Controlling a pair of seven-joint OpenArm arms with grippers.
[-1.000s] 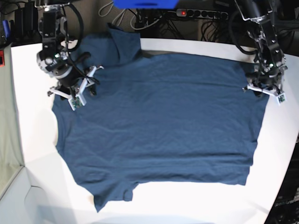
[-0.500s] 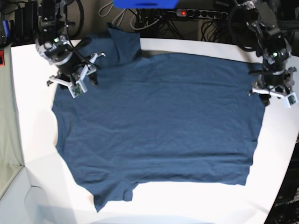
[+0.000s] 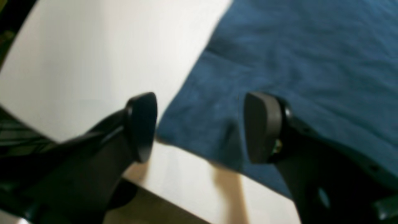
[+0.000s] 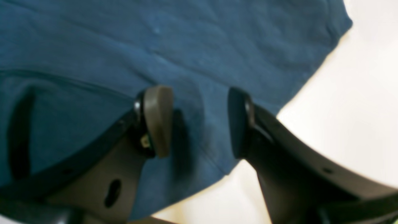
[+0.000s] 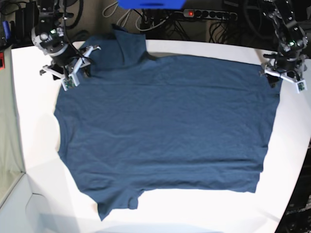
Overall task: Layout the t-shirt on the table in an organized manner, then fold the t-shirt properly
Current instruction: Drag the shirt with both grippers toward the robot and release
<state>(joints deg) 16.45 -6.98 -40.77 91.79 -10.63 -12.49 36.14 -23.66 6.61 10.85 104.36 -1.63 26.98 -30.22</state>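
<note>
The dark navy t-shirt (image 5: 165,126) lies spread flat on the white table (image 5: 34,136), one sleeve toward the back edge and one toward the front. My left gripper (image 5: 283,77) hovers over the shirt's far right corner. In the left wrist view the left gripper (image 3: 202,127) is open, with the t-shirt's corner (image 3: 279,62) lying below the jaws and nothing held. My right gripper (image 5: 72,68) hangs over the far left part of the shirt beside the back sleeve. In the right wrist view the right gripper (image 4: 199,121) is open above the cloth (image 4: 155,46).
A power strip (image 5: 206,14) with a red light and tangled cables lie behind the table's back edge. A blue object (image 5: 150,4) sits at the top centre. The table's curved edge runs close by the left gripper (image 3: 186,199). Bare table (image 4: 357,93) lies beside the shirt.
Both arms have drawn back toward the far edge of the table. The left gripper's jaws have spread wider over the shirt's corner. The shirt lies flat as before.
</note>
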